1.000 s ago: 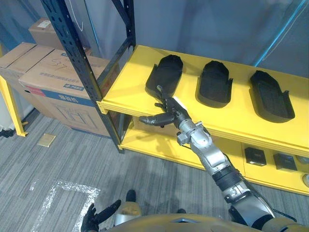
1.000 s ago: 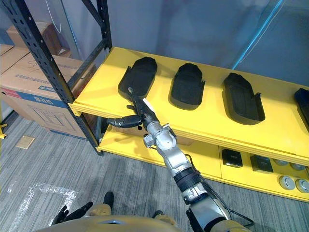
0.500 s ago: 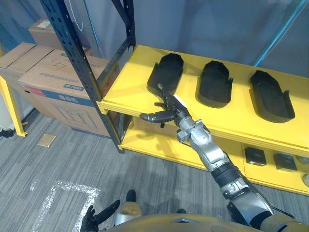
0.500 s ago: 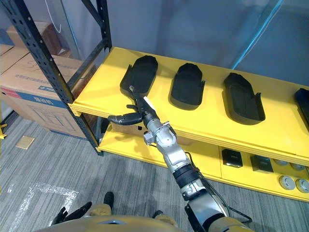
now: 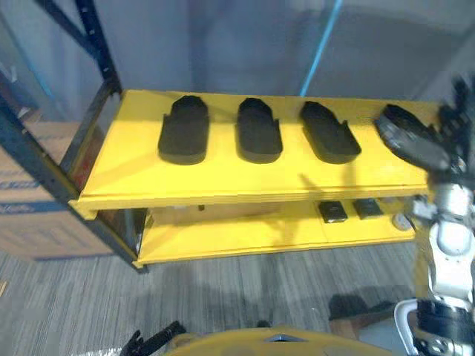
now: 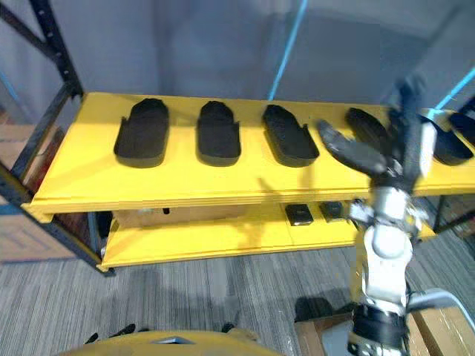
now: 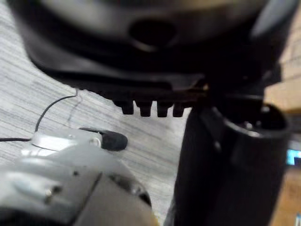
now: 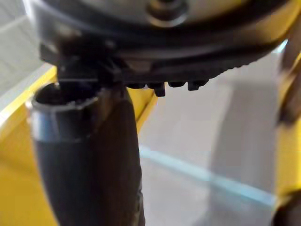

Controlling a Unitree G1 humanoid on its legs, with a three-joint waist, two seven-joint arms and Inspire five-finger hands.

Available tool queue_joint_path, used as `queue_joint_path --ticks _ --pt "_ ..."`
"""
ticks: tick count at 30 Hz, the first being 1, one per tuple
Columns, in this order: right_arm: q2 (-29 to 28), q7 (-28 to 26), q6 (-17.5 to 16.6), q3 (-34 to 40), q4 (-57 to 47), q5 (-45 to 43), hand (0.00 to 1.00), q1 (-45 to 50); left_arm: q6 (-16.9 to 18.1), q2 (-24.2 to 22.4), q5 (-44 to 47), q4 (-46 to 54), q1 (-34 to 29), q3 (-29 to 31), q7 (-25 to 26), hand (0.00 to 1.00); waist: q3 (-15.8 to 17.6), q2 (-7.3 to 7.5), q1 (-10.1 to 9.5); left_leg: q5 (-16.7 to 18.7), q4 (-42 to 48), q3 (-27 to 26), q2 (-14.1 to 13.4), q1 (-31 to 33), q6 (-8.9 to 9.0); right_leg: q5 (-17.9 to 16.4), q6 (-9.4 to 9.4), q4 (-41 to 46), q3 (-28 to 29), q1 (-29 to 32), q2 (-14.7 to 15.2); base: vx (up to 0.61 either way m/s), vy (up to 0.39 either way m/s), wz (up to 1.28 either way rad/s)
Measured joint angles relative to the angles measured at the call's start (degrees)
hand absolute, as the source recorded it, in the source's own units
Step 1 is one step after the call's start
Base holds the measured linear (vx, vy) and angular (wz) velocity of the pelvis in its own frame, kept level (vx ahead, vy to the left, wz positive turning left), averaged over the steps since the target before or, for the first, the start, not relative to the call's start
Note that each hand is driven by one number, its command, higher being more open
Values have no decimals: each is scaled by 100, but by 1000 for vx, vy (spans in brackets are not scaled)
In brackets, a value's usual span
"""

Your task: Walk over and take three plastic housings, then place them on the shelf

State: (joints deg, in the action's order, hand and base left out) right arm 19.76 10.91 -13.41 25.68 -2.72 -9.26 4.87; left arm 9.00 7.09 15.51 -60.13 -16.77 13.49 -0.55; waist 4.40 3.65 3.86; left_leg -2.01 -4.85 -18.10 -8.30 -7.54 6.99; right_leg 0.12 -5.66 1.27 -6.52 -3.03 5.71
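Plastic housings (image 6: 141, 133): three black ones lie side by side on the top board of the yellow shelf (image 6: 89, 178), toward its left end, not touching one another. Right hand (image 6: 392, 165) is up in front of the shelf's right part, fingers straight and pointing upward, thumb spread sideways, nothing held. Another dark housing (image 6: 369, 127) sits on the shelf behind that hand, partly covered. Left hand (image 5: 152, 342) is low, well in front of the shelf, fingers loosely extended, empty

Three black oval plastic housings (image 6: 218, 132) flat in a row on the yellow shelf (image 6: 82, 178), all left of the right hand (image 6: 395, 159), nearest housing (image 6: 289, 135) just beyond its thumb, a fourth housing (image 6: 364, 122) behind it
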Motion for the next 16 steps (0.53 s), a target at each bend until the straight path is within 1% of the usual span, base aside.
queue_joint_path --ticks 1,2,3,4,6,7,8,10,11,12,13,14,15,16 --pt "-43 144 1 62 206 15 100 158 -43 20 -15 -4 53 -49 -28 100 -31 -21 43 11 0 -55 -1 -3 3 0 -1 16 49 14 -3 43 31 -40" --pt "-160 415 5 168 650 112 100 430 -68 34 -46 -7 126 -196 -41 100 -48 -110 156 25 1 -120 0 -8 -3 -8 4 77 88 72 -1 44 26 -31" --pt "-331 604 16 295 1097 195 100 642 -78 31 -34 -1 211 -297 -39 100 -37 -240 247 31 2 -184 2 -21 -5 -9 4 100 145 103 -3 46 25 -33" --pt "-489 610 86 439 1521 143 100 843 -183 21 27 1 325 -422 -37 100 13 -329 297 47 1 -236 3 -77 5 -19 4 142 206 101 -7 21 18 -27" --pt "-608 589 191 476 1975 78 100 1040 -276 -9 64 11 382 -490 -50 100 -24 -437 355 63 1 -264 -2 -127 13 -51 5 176 227 80 -12 4 3 -14" --pt "-791 393 381 467 2682 -17 100 1207 -360 -20 124 96 424 -662 -51 100 -15 -531 428 92 -1 -283 -23 -243 35 -115 2 244 232 8 -30 1 -4 -7" --pt "-823 344 425 462 2802 -18 100 1233 -384 -20 181 118 437 -692 -54 100 -11 -537 428 94 -2 -286 -27 -267 36 -137 7 270 233 3 -31 -23 -8 -6" --pt "-998 -8 788 347 3752 -9 100 1287 -508 -67 309 136 537 -734 -105 100 -12 -526 413 121 -11 -250 -40 -325 60 -269 15 369 202 13 -33 -81 -13 4" --pt "-1027 -114 923 327 3973 -10 100 1273 -545 -67 312 142 550 -788 -124 100 -12 -520 389 131 -20 -242 -39 -321 74 -277 25 367 195 11 -31 -87 -10 7" --pt "-1080 -328 1065 334 4475 -15 100 1205 -581 -80 325 145 547 -834 -205 100 -1 -504 333 175 -22 -231 -35 -314 83 -273 18 362 181 10 -23 -39 0 7" --pt "-1136 -620 1216 478 5025 -19 100 1125 -664 -94 479 142 540 -828 -310 100 11 -480 249 176 -23 -200 -25 -310 82 -270 14 358 143 -7 -7 -41 -1 12" --pt "-1159 -806 1308 594 5315 -20 100 1080 -709 -95 569 138 535 -804 -378 100 13 -465 223 176 -23 -183 -19 -300 82 -270 13 351 98 -25 5 -10 -4 25" --pt "-1213 -1088 1456 811 5820 -36 100 999 -767 -76 715 125 535 -785 -477 100 29 -435 182 175 -24 -108 -9 -301 82 -270 11 332 23 -82 25 5 -5 26" --pt "-1255 -1212 1552 910 5993 -78 100 987 -795 -58 722 111 535 -739 -517 100 34 -425 149 174 -24 -73 -7 -309 81 -265 4 304 -6 -119 28 7 -4 20"
